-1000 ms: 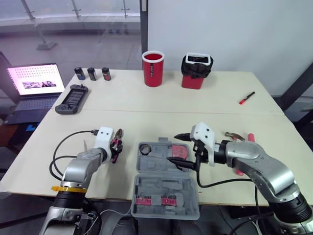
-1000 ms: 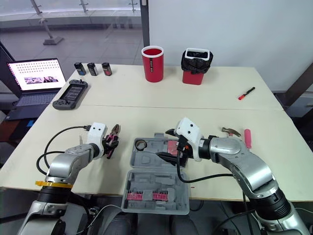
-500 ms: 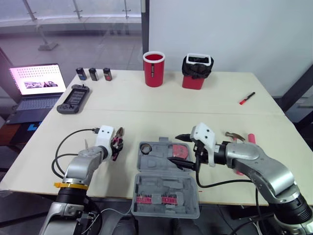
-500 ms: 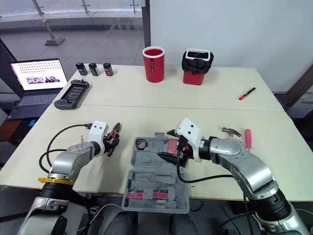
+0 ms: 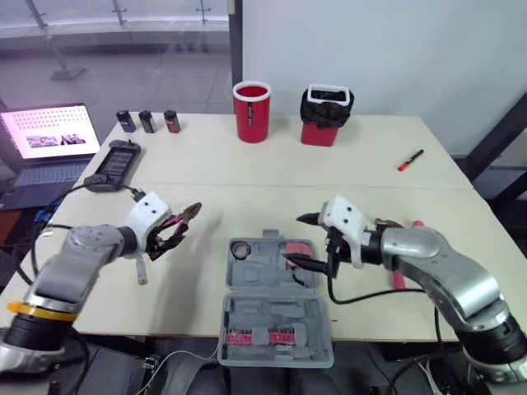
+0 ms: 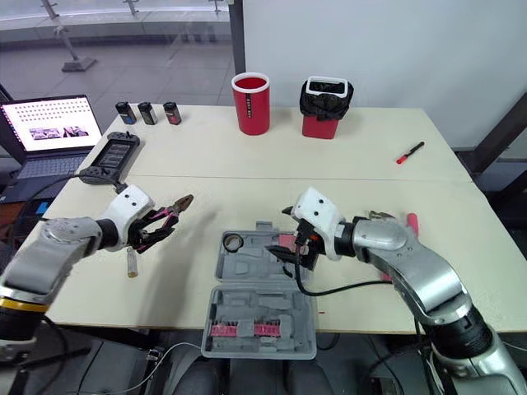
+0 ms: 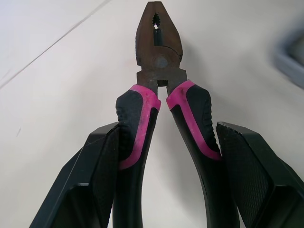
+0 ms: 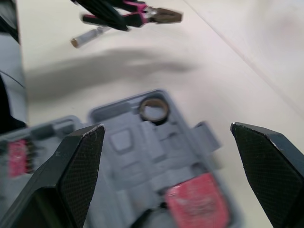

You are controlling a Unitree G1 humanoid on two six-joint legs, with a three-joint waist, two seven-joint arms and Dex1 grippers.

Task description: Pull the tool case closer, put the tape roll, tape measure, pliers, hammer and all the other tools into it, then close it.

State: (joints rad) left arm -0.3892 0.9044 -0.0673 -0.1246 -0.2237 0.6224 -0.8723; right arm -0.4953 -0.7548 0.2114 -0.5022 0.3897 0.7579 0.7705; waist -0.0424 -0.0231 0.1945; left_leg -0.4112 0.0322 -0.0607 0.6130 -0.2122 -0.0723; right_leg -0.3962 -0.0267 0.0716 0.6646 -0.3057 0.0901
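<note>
My left gripper (image 5: 162, 239) is shut on the pink-handled pliers (image 7: 159, 102) and holds them above the table left of the case, nose towards it. The grey tool case (image 5: 276, 317) lies open at the table's front edge. The tape roll (image 5: 241, 249) sits in its far left corner, with a red tape measure (image 5: 298, 249) beside it. My right gripper (image 5: 305, 240) hangs open over the case's right side, holding nothing. The hammer (image 6: 381, 216) lies behind my right arm, its red handle (image 6: 410, 220) partly hidden. A small pale stick-like tool (image 5: 142, 272) lies under my left gripper.
At the back stand a red cup (image 5: 252, 111) and a red container with a black liner (image 5: 325, 115). A red marker (image 5: 411, 160) lies far right. On the left are a laptop (image 5: 49, 140), a handheld console (image 5: 115, 163) and three small cans (image 5: 146, 121).
My left arm has swung out to the left and lifted the pliers off the table. The right gripper stays open over the case. The camera has shifted a little.
</note>
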